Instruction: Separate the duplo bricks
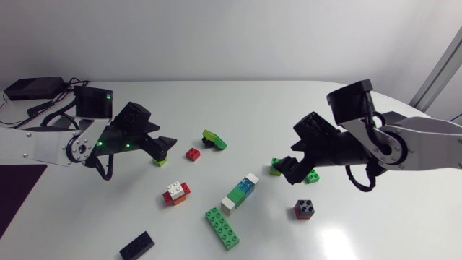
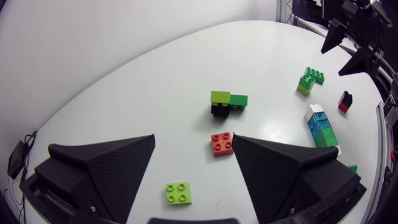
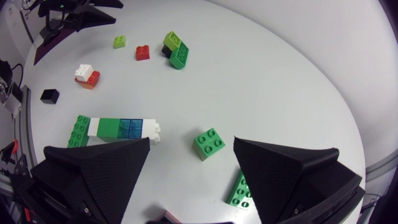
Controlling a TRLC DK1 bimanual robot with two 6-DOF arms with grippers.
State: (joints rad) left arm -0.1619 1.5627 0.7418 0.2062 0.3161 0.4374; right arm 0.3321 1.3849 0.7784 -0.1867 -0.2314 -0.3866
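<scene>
My left gripper [image 1: 162,146] [image 2: 194,140] is open well above a small lime brick [image 1: 160,162] [image 2: 178,192], which lies loose on the table, untouched. Ahead of it sit a red brick [image 1: 193,154] [image 2: 221,144] and a joined green, lime and black cluster [image 1: 214,140] [image 2: 227,102]. At the right, my right gripper [image 1: 292,166] [image 3: 192,142] is open and holds nothing. It hovers over a green square brick [image 1: 276,167] [image 3: 209,144], with a second green brick [image 1: 312,175] [image 3: 239,190] beside one finger.
A white, green and blue stack [image 1: 240,193] lies mid-table, next to a long green plate [image 1: 222,227]. A white-on-red pair [image 1: 176,192] sits further left. A black brick [image 1: 136,245] lies near the front edge, and a dark red-and-black brick [image 1: 304,209] at the front right.
</scene>
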